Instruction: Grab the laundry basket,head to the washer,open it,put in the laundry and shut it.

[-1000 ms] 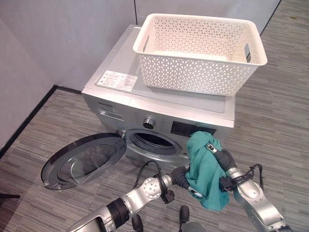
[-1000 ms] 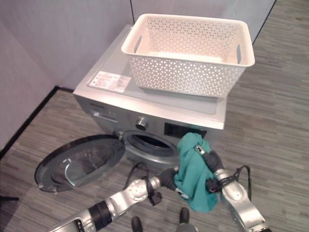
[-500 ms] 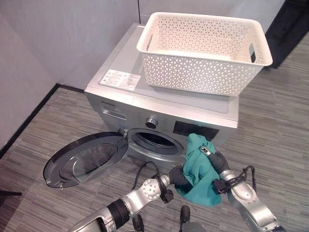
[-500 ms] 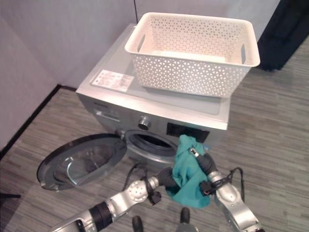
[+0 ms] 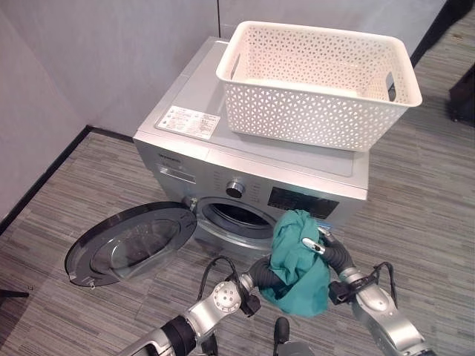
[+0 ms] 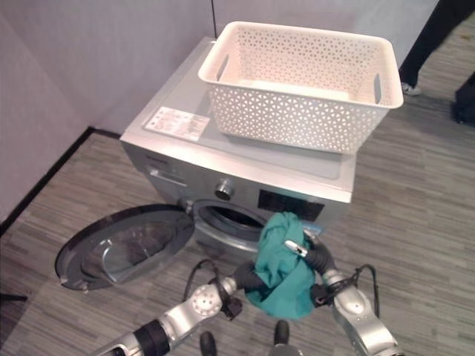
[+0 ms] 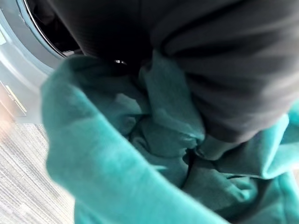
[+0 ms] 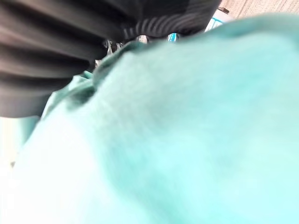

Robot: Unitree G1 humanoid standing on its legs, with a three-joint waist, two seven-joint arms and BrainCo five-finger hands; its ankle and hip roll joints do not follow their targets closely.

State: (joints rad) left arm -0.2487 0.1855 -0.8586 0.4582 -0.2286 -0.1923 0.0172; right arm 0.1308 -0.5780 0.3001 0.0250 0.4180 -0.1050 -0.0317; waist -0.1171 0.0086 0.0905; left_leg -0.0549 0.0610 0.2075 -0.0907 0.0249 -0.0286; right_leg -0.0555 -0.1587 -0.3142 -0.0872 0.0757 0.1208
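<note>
I judge I'm at the loading step: the left hand, fingers buried in cloth so grip unreadable, is at, and the right hand (image 5: 320,245) is opening to release, the teal garment (image 5: 298,261) just before the washer (image 5: 223,159) opening (image 5: 237,216), beside its swung-out door (image 5: 130,241); next, push it inside.

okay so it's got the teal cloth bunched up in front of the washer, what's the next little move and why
Probably ease the teal cloth up and forward into the drum opening. The washer door already lies swung wide open, and the cloth hangs bunched between the left hand and right hand, just right of and below the opening. The laundry basket on the washer looks empty.
</note>
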